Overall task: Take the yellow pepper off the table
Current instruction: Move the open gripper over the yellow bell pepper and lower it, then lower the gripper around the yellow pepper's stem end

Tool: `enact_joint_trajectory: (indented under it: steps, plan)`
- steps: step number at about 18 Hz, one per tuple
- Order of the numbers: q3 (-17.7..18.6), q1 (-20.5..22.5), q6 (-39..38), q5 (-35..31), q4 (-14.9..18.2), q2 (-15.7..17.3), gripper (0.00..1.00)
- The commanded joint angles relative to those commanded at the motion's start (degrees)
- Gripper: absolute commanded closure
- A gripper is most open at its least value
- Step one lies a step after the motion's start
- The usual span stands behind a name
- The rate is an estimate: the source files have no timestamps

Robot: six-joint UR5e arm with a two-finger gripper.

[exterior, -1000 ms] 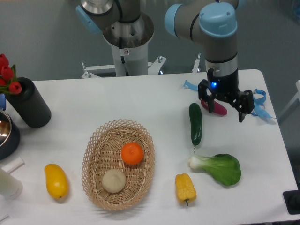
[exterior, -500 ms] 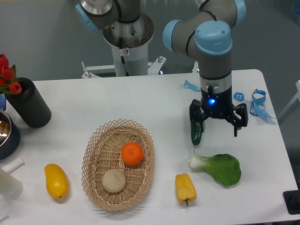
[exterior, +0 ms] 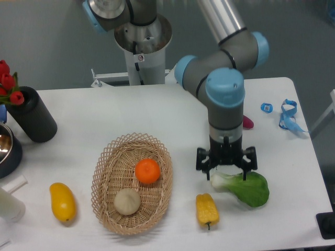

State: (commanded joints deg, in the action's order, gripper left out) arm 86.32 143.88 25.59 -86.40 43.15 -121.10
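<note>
Since the earlier frames the gripper point(exterior: 226, 163) has travelled from the upper right down toward the lower centre-right, and now hangs with fingers spread wide and empty over the stalk end of the bok choy point(exterior: 242, 187), hiding the cucumber that lay there.

Left to right: a black vase point(exterior: 32, 114) with red tulips at upper left, a smooth yellow-orange fruit point(exterior: 63, 202) at lower left, and a wicker basket point(exterior: 105, 180) holding an orange point(exterior: 147, 171) and a pale round item. The yellow pepper point(exterior: 207, 209) lies on its side at lower centre, stem toward the bottom edge, just below and left of the gripper and apart from the bok choy.

Judgement: approach step, not yet aligned. The gripper needs to shift down-left in frame to centre over the pepper, then close across the narrow width (ridged lobes may roll; bok choy close by).

Surface: the table point(exterior: 104, 112) is white and flat, with blue straps point(exterior: 288, 115) at upper right. Grey wall behind, arm pedestal at top.
</note>
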Motion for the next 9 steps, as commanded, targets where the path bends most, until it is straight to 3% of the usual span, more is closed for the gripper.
enact_joint_trajectory:
  steps: [5, 9]
  plan:
    - [-2.73, -0.62, -3.18, 1.31, 0.0, -3.52, 0.0]
    - [-2.82, -0.71, -4.85, 2.55, -0.09, -4.85, 0.0]
